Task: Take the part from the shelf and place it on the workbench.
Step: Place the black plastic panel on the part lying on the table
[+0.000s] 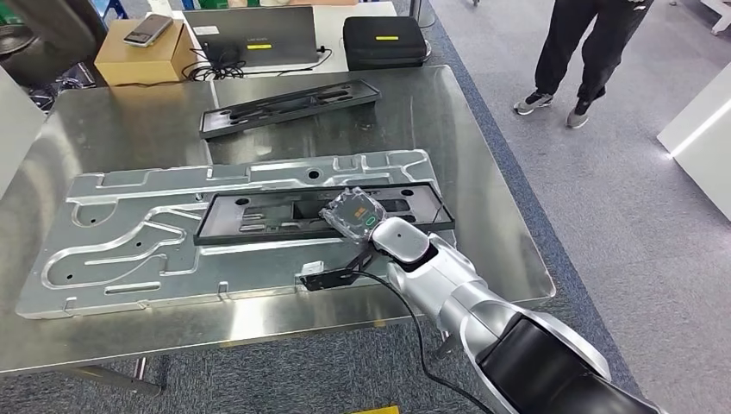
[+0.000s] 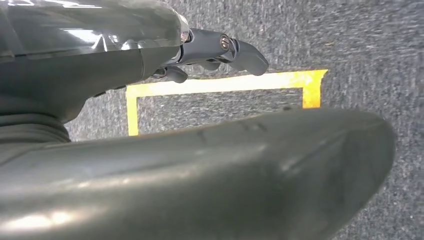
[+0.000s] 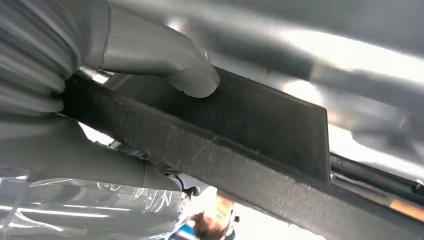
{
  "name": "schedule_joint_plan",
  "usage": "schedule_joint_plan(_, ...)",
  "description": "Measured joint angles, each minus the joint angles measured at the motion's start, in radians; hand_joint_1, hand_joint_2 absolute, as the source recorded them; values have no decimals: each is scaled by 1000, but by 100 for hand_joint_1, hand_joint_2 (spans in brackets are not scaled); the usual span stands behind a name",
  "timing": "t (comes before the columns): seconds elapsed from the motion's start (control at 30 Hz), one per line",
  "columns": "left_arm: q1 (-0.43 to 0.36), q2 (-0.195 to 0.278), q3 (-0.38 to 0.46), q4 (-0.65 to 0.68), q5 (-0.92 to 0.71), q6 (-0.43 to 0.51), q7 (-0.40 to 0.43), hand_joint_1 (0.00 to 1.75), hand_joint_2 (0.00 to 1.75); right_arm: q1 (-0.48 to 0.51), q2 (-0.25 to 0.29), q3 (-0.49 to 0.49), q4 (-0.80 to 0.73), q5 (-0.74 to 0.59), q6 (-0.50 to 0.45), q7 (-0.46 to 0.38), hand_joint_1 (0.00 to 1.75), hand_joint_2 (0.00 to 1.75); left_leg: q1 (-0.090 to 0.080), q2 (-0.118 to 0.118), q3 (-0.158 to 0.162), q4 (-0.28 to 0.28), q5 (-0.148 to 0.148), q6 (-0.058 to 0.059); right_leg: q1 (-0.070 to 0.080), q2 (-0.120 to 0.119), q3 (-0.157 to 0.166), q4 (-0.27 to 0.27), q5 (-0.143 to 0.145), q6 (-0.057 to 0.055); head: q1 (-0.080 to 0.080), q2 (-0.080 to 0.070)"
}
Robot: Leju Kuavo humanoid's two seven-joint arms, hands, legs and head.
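**Right hand grips black frame over the metal plate**

The part (image 1: 323, 214) is a long, flat black frame with rectangular cut-outs and a matt, grainy face. It lies lengthwise over the right half of a grey machined plate (image 1: 129, 233) on the steel surface (image 1: 483, 155). The right hand (image 1: 355, 216), wrapped in clear plastic, grips its near long edge toward the right end; in the right wrist view the thumb (image 3: 192, 80) presses on the frame's face with the fingers below.

A 2nd black frame (image 1: 289, 106) lies farther back on the surface, well apart from the first. Bare steel shows right of the plate up to the surface's right edge, and between the 2 frames.

The left hand (image 2: 220, 52) hangs over carpet with yellow tape (image 2: 215, 85), fingers loosely curled, holding nothing.
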Motion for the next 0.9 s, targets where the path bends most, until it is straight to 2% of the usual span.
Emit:
schedule_joint_plan(0.03, 0, 0, -3, 0, -2, 3, -4, 0, 0, 8, 0, 0, 6, 1, -11, -2, 169, 175, 0, 0, 2, 0, -1, 0, -1, 0, -7, 4, 14, -1, 0, 0)
schedule_joint_plan(0.07, 0, 0, -6, 0, -3, 6, -9, 0, 44, 13, -1, 0, 11, 1, -22, -4, 127, 131, 0, -1, 5, 1, -3, -1, -1, 0, 7, -35, 46, -3, 0, 0)
schedule_joint_plan(0.13, 0, 0, -10, 0, -4, 7, -19, 0, 131, 17, -1, 1, 16, -2, -38, -9, 42, 44, -2, -2, 13, 2, -8, -5, 3, 0, 74, -182, 122, -15, 0, 0)
schedule_joint_plan(0.17, -1, 0, -11, 0, -4, 7, -23, 0, 175, 18, -1, 1, 19, -3, -41, -12, 0, 0, -4, -2, 15, 2, -10, -9, 6, -1, 102, -242, 145, -21, 0, 0)
schedule_joint_plan(0.2, -1, 0, -12, 0, -4, 7, -26, 0, 175, 19, -1, 1, 21, -3, -44, -14, 0, 0, -5, -2, 15, 2, -12, -13, 9, -1, 118, -277, 155, -26, 0, 0)
schedule_joint_plan(0.3, -1, 0, -13, 0, -8, 4, -30, 0, 175, 28, -1, 0, 26, -4, -52, -16, 0, 0, -5, -1, 17, 0, -15, -28, 9, 0, 124, -294, 157, -37, 0, 0)
schedule_joint_plan(0.37, -1, 0, -15, 0, -13, 7, -32, 0, 87, 31, -2, -2, 27, -4, -64, -16, 0, 0, -5, 0, 4, 34, -40, -38, 2, -1, 130, -304, 162, -47, 0, 0)
schedule_joint_plan(0.43, -1, 0, -16, 0, -14, 15, -35, 0, 0, 34, -2, -6, 27, -4, -87, -16, 0, 0, -3, 0, -47, 148, -101, -45, 0, -1, 134, -308, 164, -52, 0, 0)
schedule_joint_plan(0.47, -1, 0, -17, 0, -14, 19, -37, 0, 0, 37, -2, -9, 27, -4, -103, -16, 0, 0, -2, 0, -81, 220, -132, -49, 1, -1, 134, -307, 163, -53, 0, 0)
schedule_joint_plan(0.5, 1, 0, -17, 0, -13, 22, -37, 0, 0, 41, -2, -12, 27, -4, -120, -16, 0, 0, -2, 0, -107, 271, -146, -52, 1, -1, 134, -307, 162, -54, 0, 0)
schedule_joint_plan(0.53, 2, 0, -17, 0, -12, 24, -37, 0, 0, 43, -2, -16, 27, -4, -140, -16, 0, 0, -1, 0, -117, 288, -141, -54, 1, -1, 135, -306, 161, -53, 0, 0)
schedule_joint_plan(0.57, 3, 0, -17, 0, -11, 25, -38, 0, 0, 45, -2, -20, 26, -4, -160, -16, 0, 0, 1, 0, -107, 262, -116, -55, 1, 0, 136, -304, 159, -52, 0, 0)
schedule_joint_plan(0.63, 4, 0, -17, 0, -7, 29, -40, 0, 0, 45, -2, -34, 15, -15, -207, -28, 0, 0, 3, 1, -43, 126, -47, -54, 0, 1, 139, -296, 152, -45, 0, 0)
schedule_joint_plan(0.67, 4, 1, -17, 0, -5, 31, -41, 0, 0, 45, -2, -44, 3, -28, -234, -41, 0, 0, 3, 1, -15, 66, -25, -50, 1, 3, 137, -290, 148, -41, 0, 0)
schedule_joint_plan(0.7, 4, 1, -17, 0, -4, 33, -42, 0, 0, 45, -3, -58, -13, -45, -260, -58, 0, 0, 1, 1, 2, 29, -15, -44, 3, 4, 135, -286, 146, -36, 0, 0)
schedule_joint_plan(0.83, 7, 0, -16, 0, 0, 34, -42, 0, 0, 56, -15, -118, -131, -114, -296, -121, 0, 0, -1, -1, 7, 13, -12, -16, 4, 5, 130, -277, 138, -16, 0, 0)
schedule_joint_plan(0.9, 7, 1, -16, 0, 3, 34, -42, 0, 0, 82, -34, -152, -233, -182, -281, -161, 0, 0, 1, 0, 8, 9, -9, -4, 1, 3, 102, -213, 94, -4, 0, 0)
